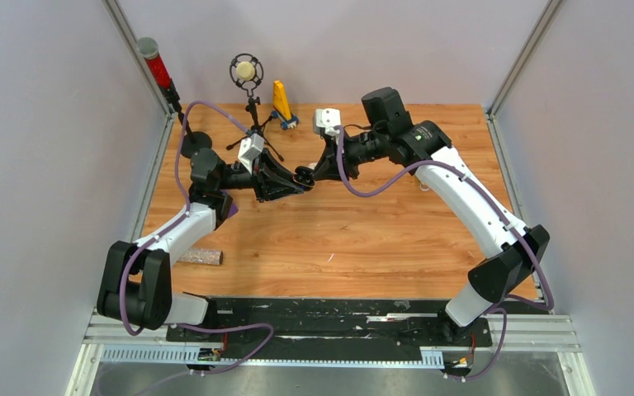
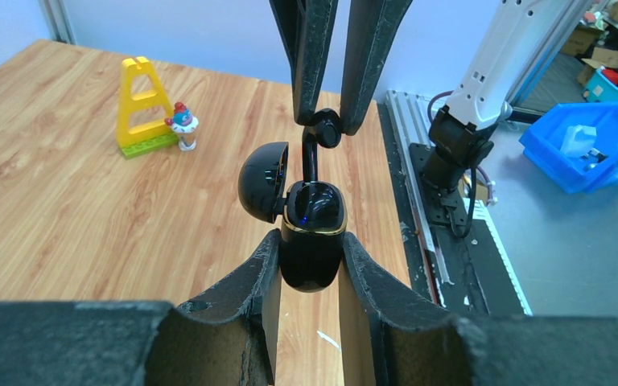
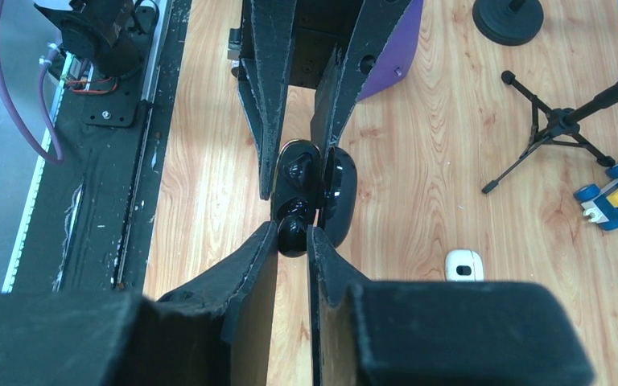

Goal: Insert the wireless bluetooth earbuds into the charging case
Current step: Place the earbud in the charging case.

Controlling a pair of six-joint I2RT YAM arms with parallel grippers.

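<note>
My left gripper (image 2: 311,241) is shut on a glossy black charging case (image 2: 312,257), held above the table with its lid (image 2: 262,182) swung open to the left. My right gripper (image 3: 293,229) comes in from the opposite side, shut on a black earbud (image 2: 325,129). The earbud's stem points down and reaches the case's open top. In the right wrist view the earbud (image 3: 292,235) sits at the edge of the case (image 3: 298,178), with the lid (image 3: 339,197) beside it. From above, both grippers meet at the table's middle back (image 1: 306,177).
A small white case (image 3: 463,264) lies on the wood beneath the right arm. At the back stand a yellow toy block (image 1: 281,103), a microphone on a tripod (image 1: 248,74) and a red-topped pole (image 1: 155,62). A brown roll (image 1: 200,256) lies front left.
</note>
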